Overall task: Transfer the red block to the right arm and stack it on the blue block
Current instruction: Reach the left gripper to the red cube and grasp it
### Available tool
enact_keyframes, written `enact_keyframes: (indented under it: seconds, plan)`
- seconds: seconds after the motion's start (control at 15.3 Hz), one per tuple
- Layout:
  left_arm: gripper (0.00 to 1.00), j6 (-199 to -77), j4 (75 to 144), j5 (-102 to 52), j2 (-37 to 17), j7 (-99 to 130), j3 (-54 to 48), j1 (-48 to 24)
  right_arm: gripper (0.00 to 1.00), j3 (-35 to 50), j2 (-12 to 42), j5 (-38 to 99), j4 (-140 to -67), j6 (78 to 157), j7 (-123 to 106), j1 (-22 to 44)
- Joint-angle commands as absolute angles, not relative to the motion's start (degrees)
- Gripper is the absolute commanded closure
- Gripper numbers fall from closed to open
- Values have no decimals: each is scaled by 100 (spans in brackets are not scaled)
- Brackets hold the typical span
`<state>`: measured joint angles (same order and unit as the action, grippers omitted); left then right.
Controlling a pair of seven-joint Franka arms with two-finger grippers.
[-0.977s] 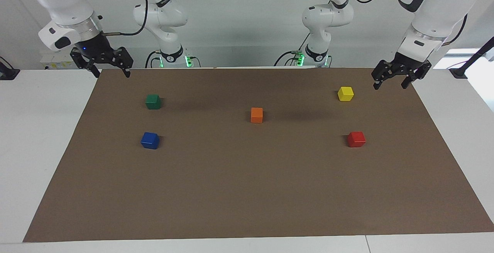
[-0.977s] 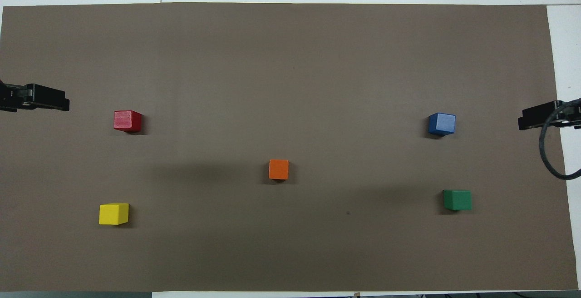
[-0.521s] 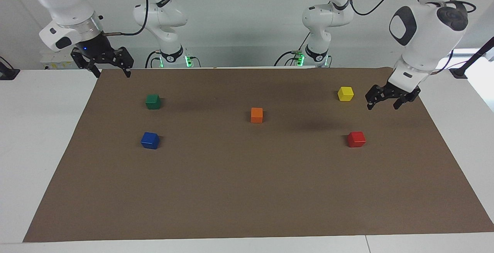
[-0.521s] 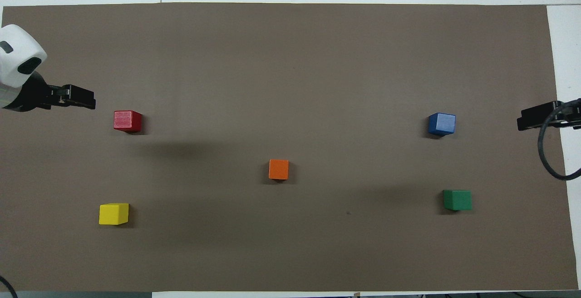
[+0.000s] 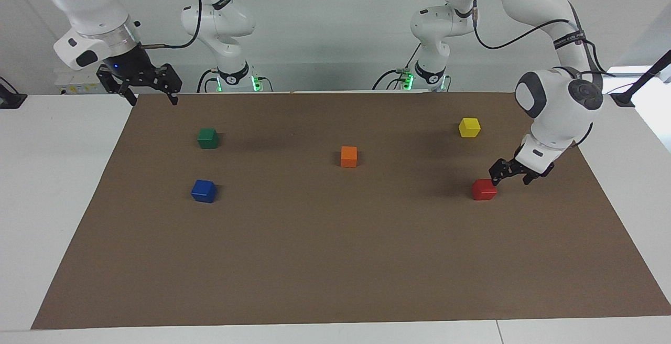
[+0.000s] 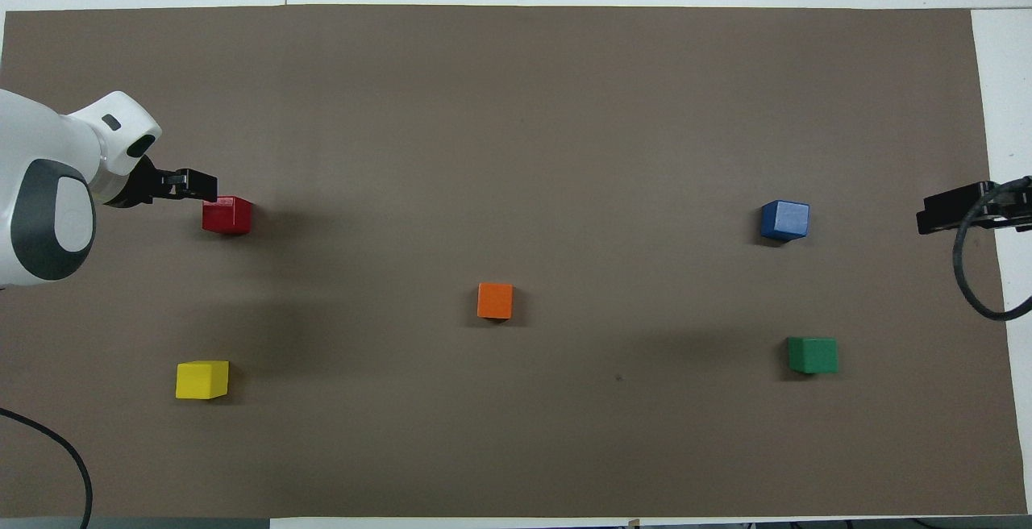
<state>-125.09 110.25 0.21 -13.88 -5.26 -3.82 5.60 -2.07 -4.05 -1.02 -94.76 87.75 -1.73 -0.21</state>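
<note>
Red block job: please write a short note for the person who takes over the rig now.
Left claw: open, low beside the red block, not gripping it.
Right claw: open, waiting over the mat's edge at its own end.
Red block: on the mat at the left arm's end. Blue block: on the mat at the right arm's end, nothing on it.
Done: approach only.
Left: grasp, hand over, stack.

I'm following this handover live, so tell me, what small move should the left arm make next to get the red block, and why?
Probably shift the open left gripper a little toward the table's middle until it straddles the red block, then lower. It hangs beside the block's edge, not yet around it, and the block sits on the brown mat. The right gripper waits, open, at its own end.
</note>
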Motion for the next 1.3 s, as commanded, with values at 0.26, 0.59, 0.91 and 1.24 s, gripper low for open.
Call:
enact_keyframes:
  seconds: [0.26,0.59,0.91,1.24]
  plan:
    - [0,-12656,11171,62,-1547,-326,-422,414,0,-158,-580,0,-9712,8719,-132,-79]
    - [0,-12997,11442,62,-1626,-308,-413,352,0,-149,-615,9,-9817,8867,-97,-79]
    - [3,-13175,11602,62,-1635,-316,-413,404,0,-158,-607,825,-10160,9281,-123,-149]
    - [100,-13113,11549,-17,-1652,-97,-422,396,0,-167,-554,2509,-10335,9422,-745,-508]
